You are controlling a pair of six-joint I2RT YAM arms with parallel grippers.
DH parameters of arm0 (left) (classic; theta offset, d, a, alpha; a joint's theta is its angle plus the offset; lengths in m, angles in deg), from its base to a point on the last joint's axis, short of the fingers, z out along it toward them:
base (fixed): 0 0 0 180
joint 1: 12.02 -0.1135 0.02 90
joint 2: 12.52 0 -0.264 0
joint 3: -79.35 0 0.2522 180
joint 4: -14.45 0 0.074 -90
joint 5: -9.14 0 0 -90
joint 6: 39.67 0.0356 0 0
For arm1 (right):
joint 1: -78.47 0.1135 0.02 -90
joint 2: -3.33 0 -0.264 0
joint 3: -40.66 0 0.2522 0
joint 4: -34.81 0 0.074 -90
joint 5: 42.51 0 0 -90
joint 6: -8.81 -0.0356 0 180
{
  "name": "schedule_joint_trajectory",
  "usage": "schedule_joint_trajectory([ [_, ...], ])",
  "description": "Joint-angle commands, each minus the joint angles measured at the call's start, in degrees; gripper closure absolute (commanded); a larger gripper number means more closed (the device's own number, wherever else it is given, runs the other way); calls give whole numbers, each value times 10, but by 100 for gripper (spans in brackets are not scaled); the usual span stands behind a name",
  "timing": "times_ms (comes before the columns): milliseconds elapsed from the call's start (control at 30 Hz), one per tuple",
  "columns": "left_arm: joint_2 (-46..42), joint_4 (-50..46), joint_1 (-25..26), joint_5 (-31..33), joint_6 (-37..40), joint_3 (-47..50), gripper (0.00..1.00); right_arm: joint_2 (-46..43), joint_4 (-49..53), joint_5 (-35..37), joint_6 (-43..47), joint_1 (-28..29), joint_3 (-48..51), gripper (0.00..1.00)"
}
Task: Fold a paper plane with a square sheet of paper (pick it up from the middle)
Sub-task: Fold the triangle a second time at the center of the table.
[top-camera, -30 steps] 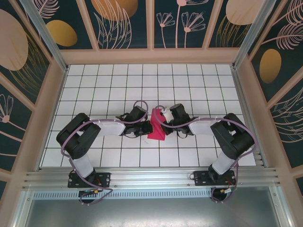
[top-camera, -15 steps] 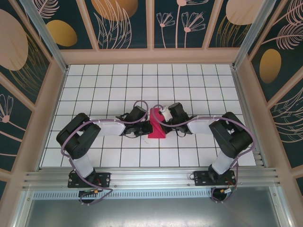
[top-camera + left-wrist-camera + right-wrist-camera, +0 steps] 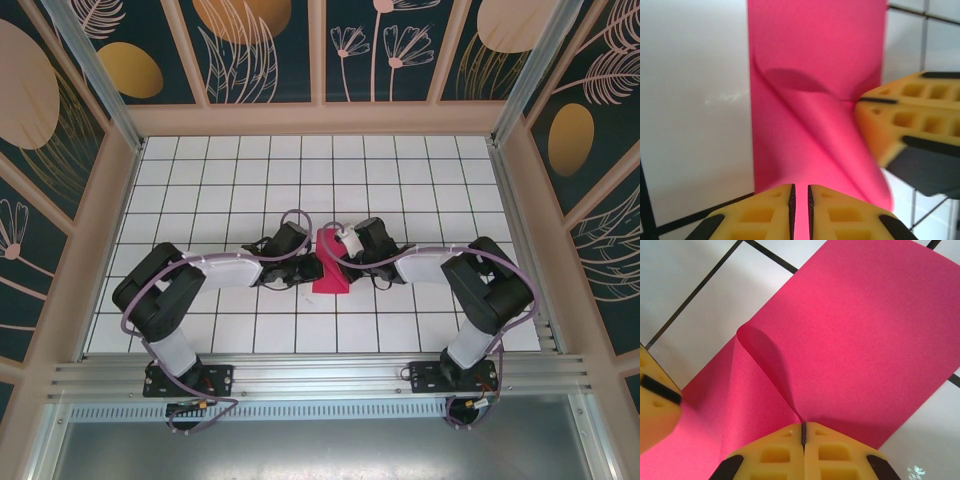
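The arms [image 3: 200, 275] bend inward from the near edge, so the two grippers meet head-on at mid-table. The left gripper [image 3: 800, 192] has its jaws a thin slit apart, with pink showing in the slit; whether it pinches anything I cannot tell. The right gripper [image 3: 803, 426] is closed tight on a raised ridge of the paper [image 3: 860, 325]. The paper lies between the two grippers, a creased pink oblong mostly flat on the white-tiled table [image 3: 300, 170], with one flap curling up off the tiles towards the fingertips. Beyond it the tiles run on to the patterned back wall [image 3: 320, 50]
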Motion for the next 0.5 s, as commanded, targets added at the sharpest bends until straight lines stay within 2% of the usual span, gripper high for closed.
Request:
schedule_joint_trajectory([
  [0,-37,15,3,13,-20,-12,82,11,-5,7,6,5,6,100],
  [200,-38,105,3,14,-83,13,89,12,-4,8,6,6,5,100],
  [467,3,172,2,9,-129,12,89,11,-5,6,6,6,5,100],
])
